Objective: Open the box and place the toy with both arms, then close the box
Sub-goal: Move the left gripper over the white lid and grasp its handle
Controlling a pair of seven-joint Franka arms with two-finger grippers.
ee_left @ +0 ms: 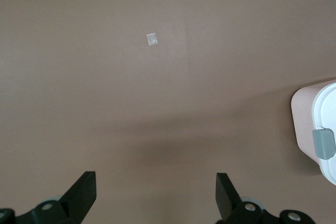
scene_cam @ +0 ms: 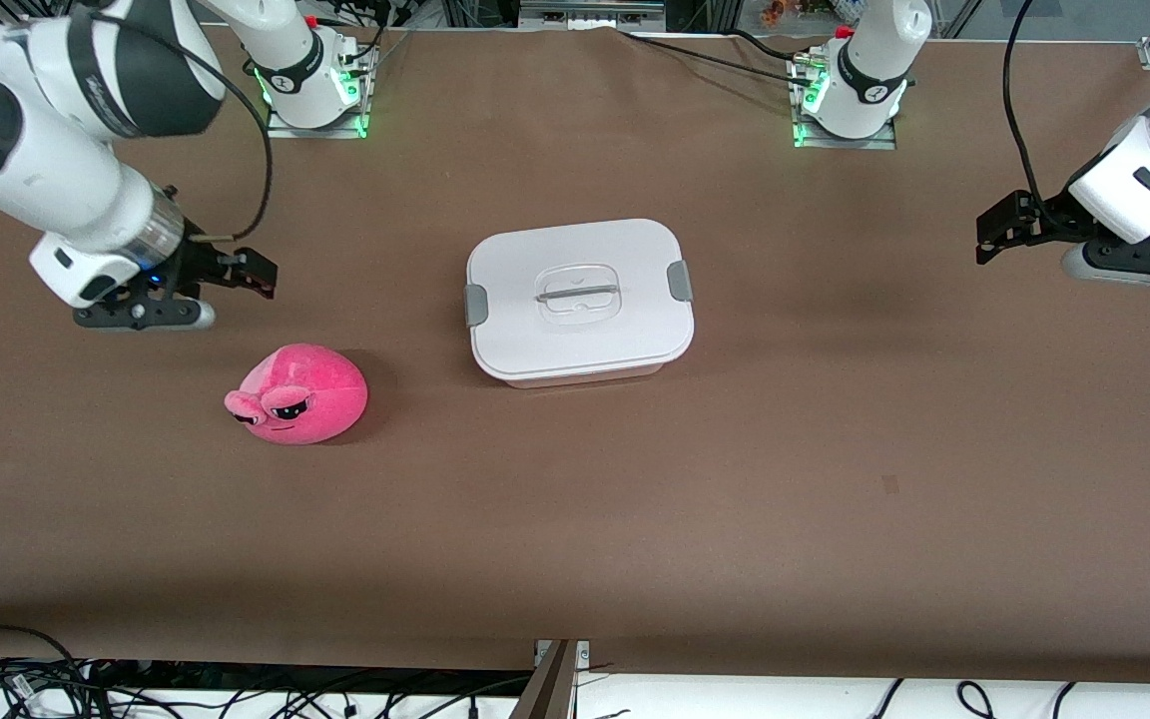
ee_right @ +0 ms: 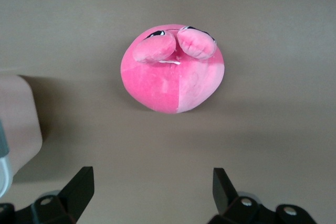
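The box (scene_cam: 580, 300) stands shut at the table's middle, a pale pink tub under a white lid with a grey clip (scene_cam: 679, 281) at each end and a clear handle (scene_cam: 578, 293) on top. The pink plush toy (scene_cam: 297, 394) lies toward the right arm's end, nearer to the front camera than the box. My right gripper (scene_cam: 258, 277) hangs open and empty over bare table close to the toy (ee_right: 173, 69), fingers wide (ee_right: 152, 190). My left gripper (scene_cam: 992, 237) waits open over the left arm's end (ee_left: 156, 192); the box's corner (ee_left: 307, 124) shows in its view.
The arm bases (scene_cam: 310, 80) (scene_cam: 860, 90) are bolted along the table edge farthest from the front camera. A small pale scrap (ee_left: 152, 39) lies on the brown cloth. Cables (scene_cam: 16, 679) hang past the near edge.
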